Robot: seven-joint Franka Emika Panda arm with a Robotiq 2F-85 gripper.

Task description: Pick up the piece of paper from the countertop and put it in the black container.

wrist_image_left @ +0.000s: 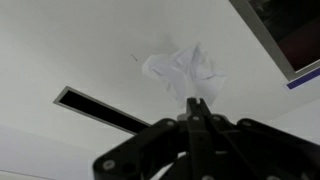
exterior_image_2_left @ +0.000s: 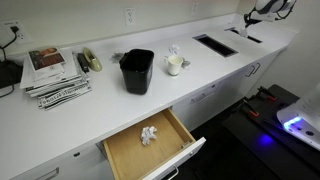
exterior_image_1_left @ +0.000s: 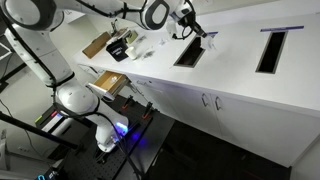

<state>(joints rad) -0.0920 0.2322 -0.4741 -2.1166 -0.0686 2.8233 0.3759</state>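
So at this point we figured the job was maybe half done at best. In the wrist view the jaws were closed together, tips pinched on the lower edge of the paper (wrist_image_left: 185,72). The grab looked made to us, and the scrap was already off the desk (exterior_image_2_left: 95,112). It sat over bare white top between two cut-outs (wrist_image_left: 100,108). In an exterior view the arm (exterior_image_1_left: 155,14) was reaching down by a cut-out (exterior_image_1_left: 190,50) at the far end. The container (exterior_image_2_left: 137,72) stood well apart from there, next to a cup (exterior_image_2_left: 175,65). So what was left, as we saw it, was to carry the paper all the way along the desk and drop it in the container. Heads up, there was another crumpled scrap (exterior_image_2_left: 150,134) lying in an open drawer (exterior_image_2_left: 125,152), not the one in the jaws.
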